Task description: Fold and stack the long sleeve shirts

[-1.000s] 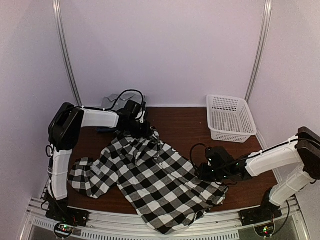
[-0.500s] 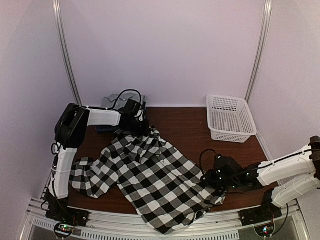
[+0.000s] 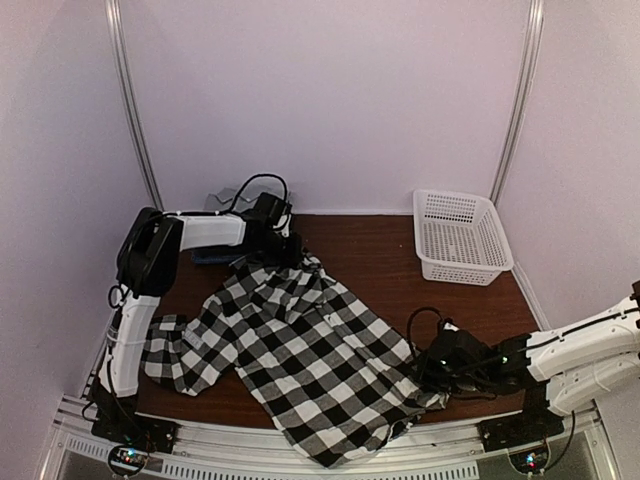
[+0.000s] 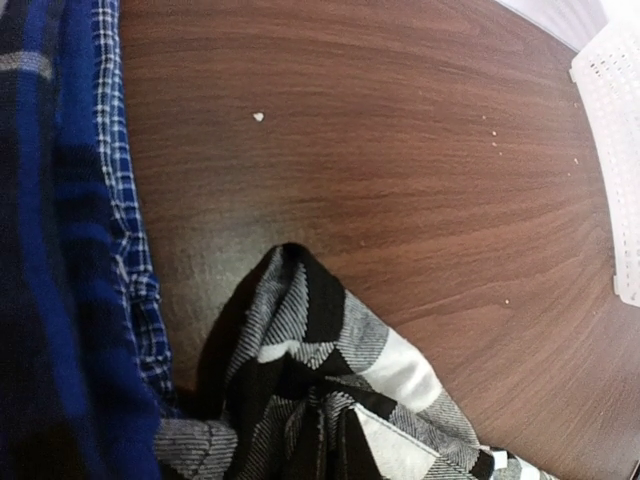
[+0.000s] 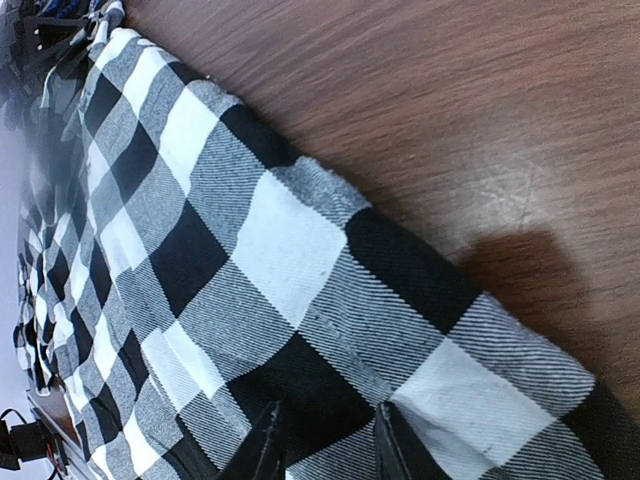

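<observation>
A large black-and-white check shirt [image 3: 300, 345] lies spread on the brown table [image 3: 380, 250], with one sleeve bunched at the left. My left gripper [image 3: 277, 244] sits at its far top edge. Its dark fingertips show low in the left wrist view, where the check cloth [image 4: 330, 390] gathers in folds into the bottom edge, so it is shut on that cloth. My right gripper [image 3: 428, 372] is low at the shirt's right hem. In the right wrist view its two dark fingertips [image 5: 265, 445] stand apart over flat check cloth [image 5: 280, 250], gripping nothing. Dark blue and blue-checked shirts [image 4: 60, 250] lie beside the left gripper.
A white lattice basket [image 3: 460, 235] stands at the back right, and its corner [image 4: 612, 150] shows in the left wrist view. A grey bundle [image 3: 225, 203] lies against the back wall behind the left arm. The dark blue shirts [image 3: 208, 258] sit at the back left.
My right arm has pulled back toward the near right, its gripper sliding down along the shirt's right edge. The left gripper has barely moved.
</observation>
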